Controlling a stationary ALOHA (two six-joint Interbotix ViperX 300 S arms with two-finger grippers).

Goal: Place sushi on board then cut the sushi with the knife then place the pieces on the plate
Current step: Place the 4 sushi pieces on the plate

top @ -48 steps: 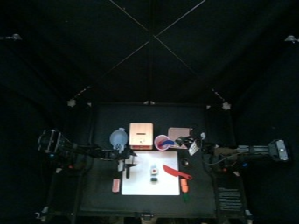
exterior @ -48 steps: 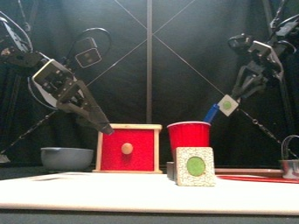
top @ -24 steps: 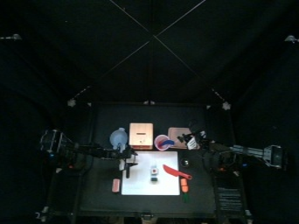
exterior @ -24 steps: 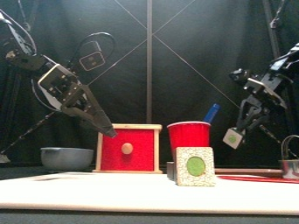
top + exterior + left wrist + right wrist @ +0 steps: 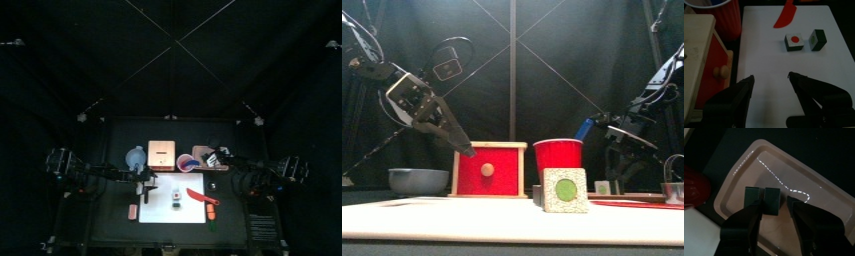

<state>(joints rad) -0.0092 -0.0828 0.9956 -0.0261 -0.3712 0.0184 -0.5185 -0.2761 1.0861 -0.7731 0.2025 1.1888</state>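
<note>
Two sushi pieces (image 5: 795, 41) (image 5: 175, 199) remain on the white board (image 5: 160, 214), standing large in the front view as a sushi block (image 5: 565, 192). Beside them on the board lies the red knife (image 5: 202, 196) (image 5: 787, 14). My right gripper (image 5: 775, 204) is low over the pink plate (image 5: 817, 183) (image 5: 205, 151), opening around a dark green sushi piece (image 5: 771, 196). Right beside it is a second dark block (image 5: 752, 194). My left gripper (image 5: 769, 82) (image 5: 148, 181) hangs open over the board's left part, holding nothing.
The wooden box (image 5: 162, 155) with its red drawer front (image 5: 486, 172), the red cup (image 5: 557, 160) holding the blue knife (image 5: 584, 128), and the blue-grey bowl (image 5: 418, 180) stand behind the board. A metal cutter (image 5: 672, 170) shows at the far right.
My right gripper has come down from high at the right, carrying the sushi piece, to just over the pink plate. The left arm has barely moved.
</note>
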